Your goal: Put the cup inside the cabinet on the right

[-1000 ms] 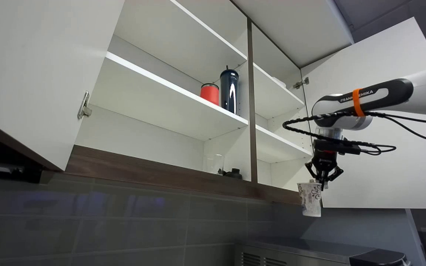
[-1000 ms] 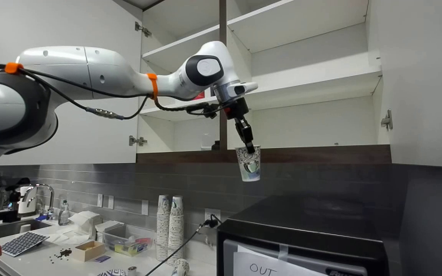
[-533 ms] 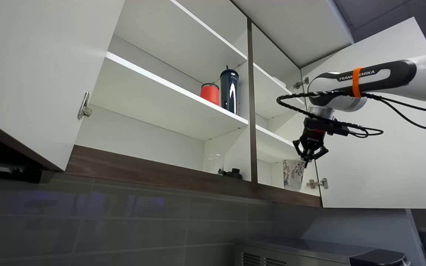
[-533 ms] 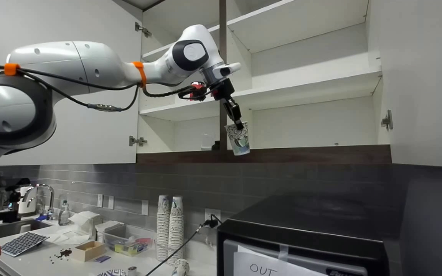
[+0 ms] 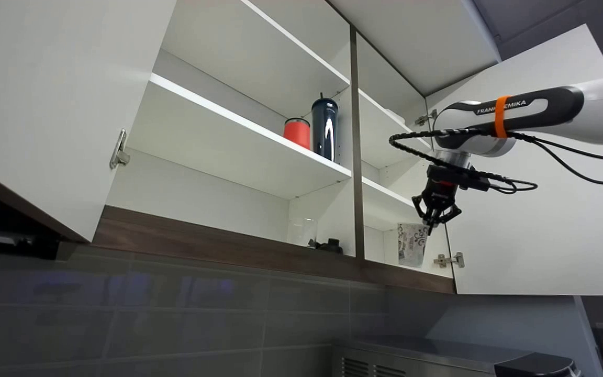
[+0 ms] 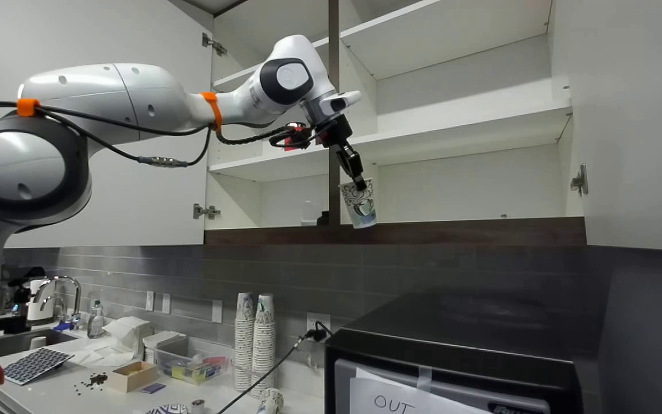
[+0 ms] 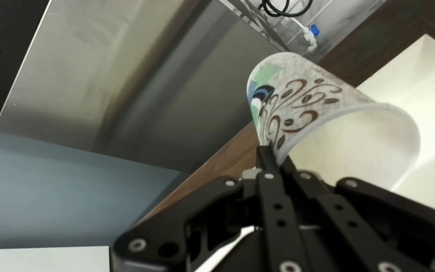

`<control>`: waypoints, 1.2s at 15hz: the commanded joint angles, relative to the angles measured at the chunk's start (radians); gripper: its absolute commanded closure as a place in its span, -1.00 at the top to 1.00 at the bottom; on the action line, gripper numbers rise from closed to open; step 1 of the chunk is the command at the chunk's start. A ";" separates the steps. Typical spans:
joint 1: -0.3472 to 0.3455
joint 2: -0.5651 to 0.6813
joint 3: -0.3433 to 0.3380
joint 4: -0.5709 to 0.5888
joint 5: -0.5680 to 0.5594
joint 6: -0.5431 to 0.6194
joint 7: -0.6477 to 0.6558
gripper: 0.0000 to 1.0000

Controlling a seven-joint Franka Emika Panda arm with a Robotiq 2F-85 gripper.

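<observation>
In an exterior view the fingers (image 6: 360, 183) grip the cup (image 6: 360, 209) by its rim; it hangs at six o'clock from them, long axis tipped, base toward half past five. It is at the front of the cabinet (image 6: 469, 184), depth unclear; inward, toward two o'clock, seems the next way.

Red tumbler (image 5: 297, 134) beside dark blue bottle (image 5: 324, 130), cup stacks (image 6: 264, 348) beside clear bin (image 6: 169, 359).

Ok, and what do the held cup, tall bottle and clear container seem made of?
Cup: likely paper, matte-looking, going by its thin wall and printed swirls.
Bottle: glossy, with a bright streak; coated metal or plastic, can't tell.
Clear container: glass or clear plastic, the look leaves it open; what lies behind shows through.
</observation>
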 commanded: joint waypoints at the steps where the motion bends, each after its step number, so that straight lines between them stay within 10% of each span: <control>1: 0.005 0.125 -0.017 0.191 0.019 -0.047 0.020 -0.98; 18: -0.069 0.425 -0.023 0.631 0.125 -0.217 0.040 -0.98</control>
